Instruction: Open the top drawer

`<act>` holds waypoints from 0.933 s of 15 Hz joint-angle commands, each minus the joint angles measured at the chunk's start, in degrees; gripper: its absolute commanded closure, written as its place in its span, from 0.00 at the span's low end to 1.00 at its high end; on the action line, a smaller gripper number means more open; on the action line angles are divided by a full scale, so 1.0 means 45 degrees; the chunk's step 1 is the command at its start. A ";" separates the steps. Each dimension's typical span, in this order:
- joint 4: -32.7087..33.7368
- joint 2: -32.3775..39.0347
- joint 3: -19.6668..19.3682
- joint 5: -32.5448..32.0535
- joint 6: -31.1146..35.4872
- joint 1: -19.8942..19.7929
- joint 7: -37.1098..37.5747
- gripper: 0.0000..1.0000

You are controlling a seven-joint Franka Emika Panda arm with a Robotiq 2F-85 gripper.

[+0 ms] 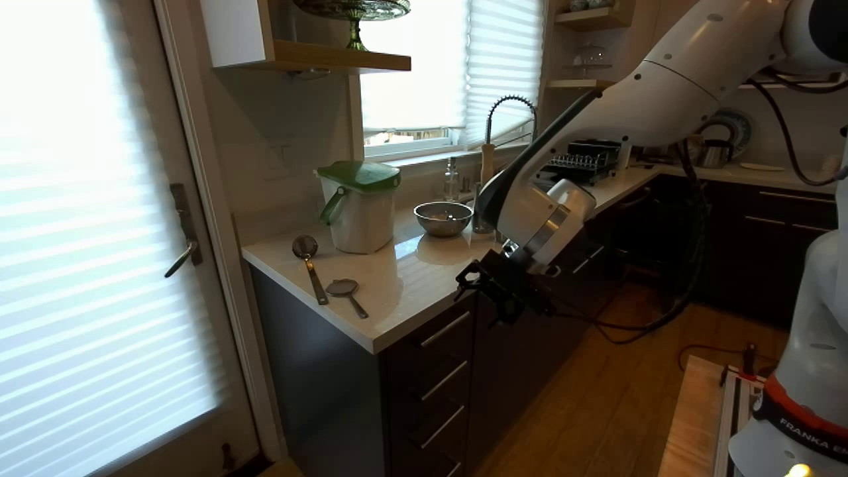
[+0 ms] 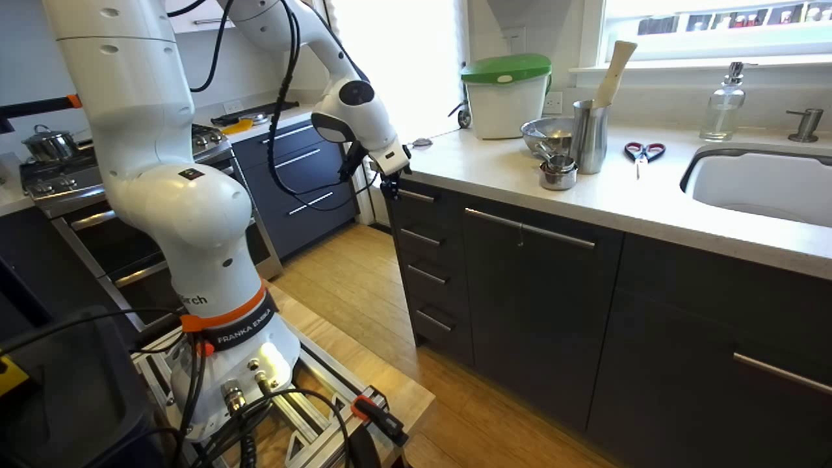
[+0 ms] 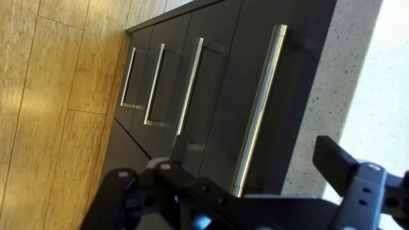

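Observation:
The top drawer [image 1: 405, 356] is shut, its dark front flush under the white counter; its inside is hidden. It also shows in an exterior view [image 2: 426, 208] and in the wrist view [image 3: 238, 89]. Its slim metal bar handle [image 3: 258, 110] runs slantwise in the wrist view, between my two fingers. My gripper [image 3: 255, 153] is open and empty, one finger over the lower-drawer side, the other over the counter edge side. In both exterior views the gripper [image 1: 478, 306] [image 2: 391, 186] is in front of the drawer stack, near the counter edge. No contact with the handle is visible.
Several lower drawers [image 3: 191, 92] with bar handles lie below. The white counter [image 1: 424, 298] overhangs the fronts. On it are a ladle [image 1: 309, 265], a strainer [image 1: 342, 287], a green-lidded bin [image 1: 361, 212] and a metal bowl [image 1: 442, 225]. A wide-handled panel [image 2: 539, 279] is beside the stack.

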 commanded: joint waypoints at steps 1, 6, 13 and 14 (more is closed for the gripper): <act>0.0220 0.0014 -0.0014 0.1265 0.0080 -0.0037 -0.1130 0.00; 0.0519 0.0120 -0.0250 0.3819 -0.0005 -0.0007 -0.3381 0.00; 0.1052 0.0366 -0.0870 0.7290 -0.0017 0.0223 -0.7287 0.00; 0.1070 0.0433 -0.0944 0.7695 -0.0092 0.0243 -0.7751 0.00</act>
